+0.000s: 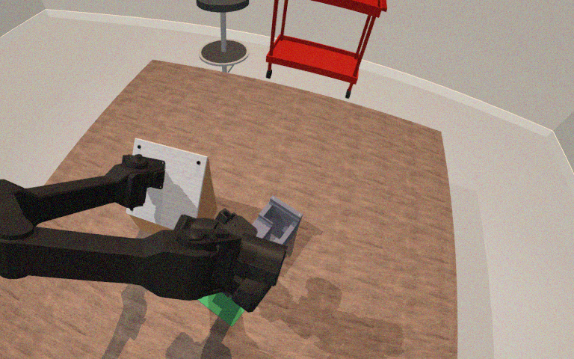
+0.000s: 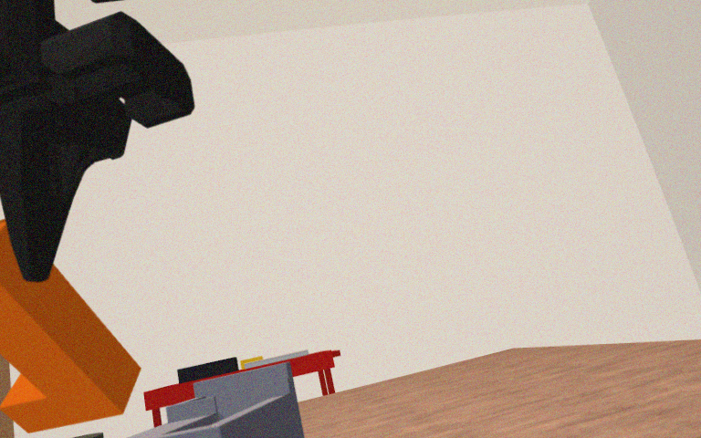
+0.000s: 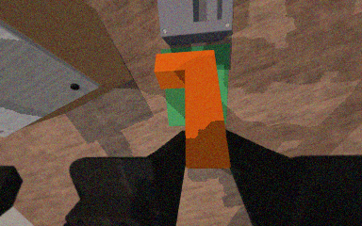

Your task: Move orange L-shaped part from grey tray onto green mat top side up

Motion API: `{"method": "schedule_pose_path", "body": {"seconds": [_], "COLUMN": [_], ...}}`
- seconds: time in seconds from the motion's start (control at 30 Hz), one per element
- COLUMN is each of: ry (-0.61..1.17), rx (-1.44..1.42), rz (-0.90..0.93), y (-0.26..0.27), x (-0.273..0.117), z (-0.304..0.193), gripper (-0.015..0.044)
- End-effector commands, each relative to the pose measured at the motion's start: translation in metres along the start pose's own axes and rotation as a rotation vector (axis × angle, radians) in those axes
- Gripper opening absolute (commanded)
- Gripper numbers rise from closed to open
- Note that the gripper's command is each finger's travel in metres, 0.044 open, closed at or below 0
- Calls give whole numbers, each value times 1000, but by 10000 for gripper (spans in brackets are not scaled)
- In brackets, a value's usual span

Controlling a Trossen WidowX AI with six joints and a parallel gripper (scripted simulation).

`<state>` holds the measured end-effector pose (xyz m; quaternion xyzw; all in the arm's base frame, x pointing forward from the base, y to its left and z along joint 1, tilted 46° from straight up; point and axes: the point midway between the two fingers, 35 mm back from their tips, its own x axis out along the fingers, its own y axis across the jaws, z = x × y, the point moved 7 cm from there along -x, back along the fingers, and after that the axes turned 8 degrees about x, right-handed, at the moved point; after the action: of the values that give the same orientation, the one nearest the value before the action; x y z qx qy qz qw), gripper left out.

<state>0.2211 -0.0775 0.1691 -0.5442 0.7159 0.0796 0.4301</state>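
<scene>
My gripper (image 2: 4,249) (image 3: 204,135) is shut on the straight end of the orange L-shaped part (image 2: 45,347) (image 3: 202,89). The part hangs slanted in the air, clear of the tray, with its L-shaped end lower and away from the fingers. The grey tray (image 1: 261,229) (image 2: 256,385) (image 3: 180,24) has an empty pocket. In the wrist view the part overlaps the green mat (image 1: 224,307) (image 3: 175,105), above it. In the top view the arm hides the part, the fingertips and much of the mat.
A slanted white panel (image 1: 183,170) (image 3: 27,87) on a brown wedge stands beside the arm, near the tray. A red cart (image 1: 312,60) (image 2: 167,397) and a stool (image 1: 223,52) stand beyond the table (image 1: 326,146) (image 2: 560,385).
</scene>
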Motion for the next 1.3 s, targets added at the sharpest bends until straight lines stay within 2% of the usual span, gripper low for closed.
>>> {"method": "schedule_pose_path", "body": {"seconds": [0.0,1.27], "ry": [3,4], "rx": [-7,-6], "rz": [-4,-5], "y": [0,0], "x": [0,58], "z": [-4,-4], "gripper": [0,0]}}
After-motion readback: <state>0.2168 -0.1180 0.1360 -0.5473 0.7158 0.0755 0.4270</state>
